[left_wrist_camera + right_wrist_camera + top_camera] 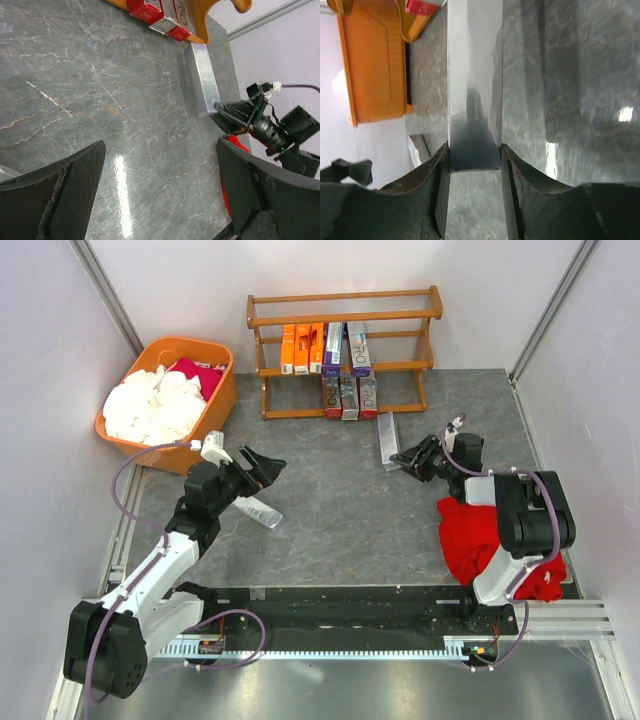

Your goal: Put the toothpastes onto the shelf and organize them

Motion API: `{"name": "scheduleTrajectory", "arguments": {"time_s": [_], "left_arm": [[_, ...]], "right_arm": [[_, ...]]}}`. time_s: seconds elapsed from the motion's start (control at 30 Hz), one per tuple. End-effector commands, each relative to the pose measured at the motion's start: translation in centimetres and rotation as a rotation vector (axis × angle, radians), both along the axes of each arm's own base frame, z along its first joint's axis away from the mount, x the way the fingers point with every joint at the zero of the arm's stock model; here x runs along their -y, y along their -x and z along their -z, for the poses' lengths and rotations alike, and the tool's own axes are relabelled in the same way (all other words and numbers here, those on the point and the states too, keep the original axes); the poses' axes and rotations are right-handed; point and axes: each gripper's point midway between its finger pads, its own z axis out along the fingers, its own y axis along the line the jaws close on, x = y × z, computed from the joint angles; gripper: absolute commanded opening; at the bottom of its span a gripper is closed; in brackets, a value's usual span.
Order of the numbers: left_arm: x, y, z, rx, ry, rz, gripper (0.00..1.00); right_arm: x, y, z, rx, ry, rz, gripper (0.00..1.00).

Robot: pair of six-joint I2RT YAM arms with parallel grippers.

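"Held where, the silver-grey carton (386, 438)?"

"A little above the table (330, 500), just near of the shelf (345, 302), its far end towards the bottom tier. The right gripper (402, 457) pinches its near end, and the wrist view shows the fingers (437, 172) pressed against both long sides."

"And on the shelf?"

"Orange cartons (301, 348) and purple-and-white cartons (347, 345) stand side by side on the middle tier, with red-and-silver cartons (348, 397) below them."

"The other arm?"

"The left gripper (262, 468) sits over the left of the table, fingers (65, 190) spread wide with nothing between them. A second silver carton (258, 510) lies just near of it."

"Further out?"

"An orange tub (215, 405) of white cloths (150, 405) stands far left. A red cloth (480, 530) lies by the right arm."
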Motion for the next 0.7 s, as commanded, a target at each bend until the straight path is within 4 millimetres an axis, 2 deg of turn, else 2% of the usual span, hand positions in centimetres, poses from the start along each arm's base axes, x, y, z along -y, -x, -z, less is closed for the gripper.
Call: {"name": "scheduleTrajectory", "arguments": {"time_s": [0.0,0.03,0.1,0.13,0.17,0.23,0.27,0.3,0.33,0.37,0.4,0.43,0.47,0.5,0.53,0.57,0.6,0.63,0.67], "left_arm": [[0.5,-0.7,-2.2,0.073,0.003,0.031,1.00],[0.6,-0.7,-2.2,0.074,0.005,0.032,1.00],[0.7,-0.7,-2.2,0.073,0.008,0.038,1.00],[0.7,-0.7,-2.2,0.071,0.007,0.037,1.00],[0.7,-0.7,-2.2,0.071,0.008,0.040,1.00],[0.7,-0.7,-2.1,0.071,0.008,0.040,1.00],[0.7,-0.7,-2.1,0.067,0.009,0.041,1.00],[0.7,-0.8,-2.1,0.070,0.008,0.040,1.00],[0.7,-0.8,-1.8,0.064,0.006,0.040,1.00],[0.8,-0.8,-1.8,0.062,0.006,0.043,1.00],[0.8,-0.8,-1.8,0.061,0.008,0.044,1.00],[0.9,-0.9,-1.7,0.058,0.007,0.044,1.00],[0.8,-0.9,-1.7,0.058,0.005,0.043,1.00],[0.9,-1.0,-1.7,0.058,0.004,0.045,1.00],[0.8,-1.0,-1.9,0.063,0.005,0.043,1.00],[0.9,-1.0,-1.7,0.058,0.004,0.048,1.00],[0.9,-1.0,-1.7,0.057,0.004,0.048,1.00],[0.9,-1.0,-1.7,0.057,0.004,0.048,1.00],[1.0,-1.0,-1.6,0.054,0.004,0.049,1.00]], "right_arm": [[0.4,-4.4,-3.7,0.154,-0.042,0.019,0.18],[0.6,-4.9,-3.0,0.137,-0.049,0.032,0.18],[0.8,-6.6,-3.9,0.167,-0.060,0.044,0.18],[1.0,-7.2,-3.3,0.155,-0.064,0.064,0.18],[0.9,-8.1,-3.7,0.164,-0.062,0.065,0.18],[1.0,-9.3,-2.8,0.148,-0.057,0.068,0.18],[1.1,-10.5,-3.5,0.162,-0.058,0.068,0.18],[1.0,-11.1,-2.1,0.131,-0.058,0.066,0.19],[0.9,-12.7,-3.2,0.159,-0.063,0.057,0.19],[0.9,-13.3,-2.6,0.138,-0.066,0.062,0.19],[0.9,-13.9,-1.2,0.111,-0.067,0.064,0.19],[0.9,-15.3,-2.2,0.139,-0.071,0.064,0.19],[0.9,-16.0,-1.9,0.125,-0.077,0.077,0.19],[1.0,-16.5,-0.8,0.103,-0.077,0.082,0.19],[1.0,-17.9,-1.8,0.129,-0.080,0.081,0.19],[1.2,-18.4,-1.4,0.116,-0.076,0.092,0.19],[1.1,-18.9,-0.3,0.097,-0.071,0.093,0.20],[1.1,-20.2,-1.4,0.125,-0.072,0.091,0.20],[1.1,-20.6,-0.8,0.099,-0.068,0.087,0.21]]}}
